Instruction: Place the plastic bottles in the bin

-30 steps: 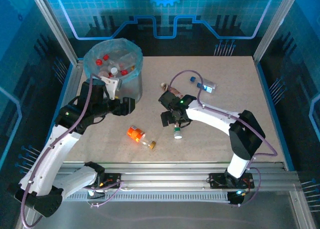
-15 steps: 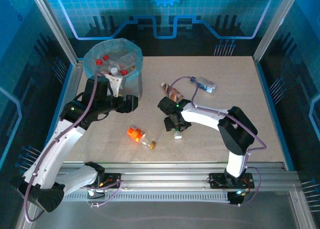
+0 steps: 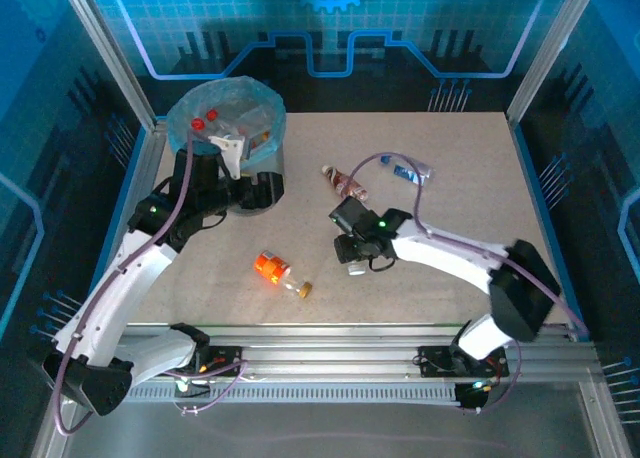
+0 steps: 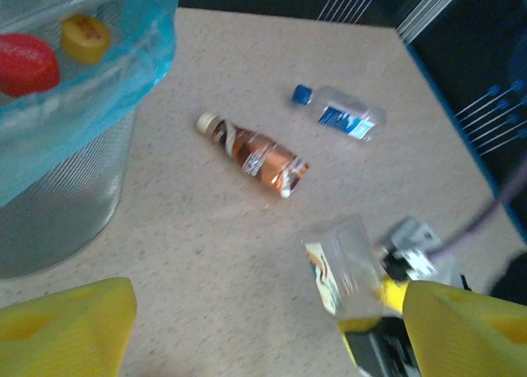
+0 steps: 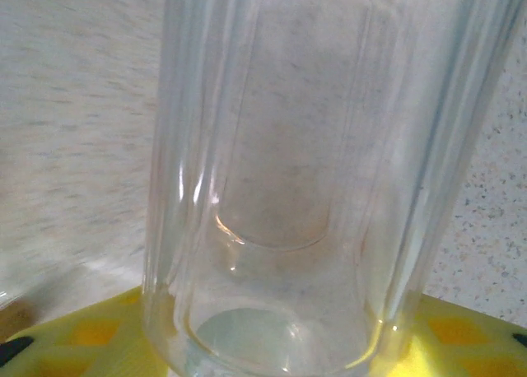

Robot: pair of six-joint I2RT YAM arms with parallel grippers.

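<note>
The grey bin [image 3: 250,163], lined with a blue bag [image 4: 123,56], stands at the far left with red-capped [image 4: 25,64] and yellow-capped [image 4: 85,34] plastic bottles inside. My left gripper [image 3: 262,190] hangs open beside the bin's front wall, its yellow fingers [image 4: 66,328] wide apart with nothing between them. At mid-table my right gripper [image 3: 352,250] is closing on a clear bottle [image 5: 305,171], cap end toward me [image 3: 356,270]. An orange-label bottle [image 3: 272,269] lies near the front. A brown bottle [image 4: 259,156] and a blue-label bottle [image 4: 342,118] lie farther back.
The metal frame rail [image 3: 350,333] runs along the near edge over both arm bases. Blue enclosure walls [image 3: 560,68] close off the table's back and sides. Open tabletop [image 3: 470,208] stretches to the right of the clear bottle.
My right gripper has begun closing onto the clear bottle, and that arm's elbow has swung out to the right. The left gripper has edged up closer to the bin.
</note>
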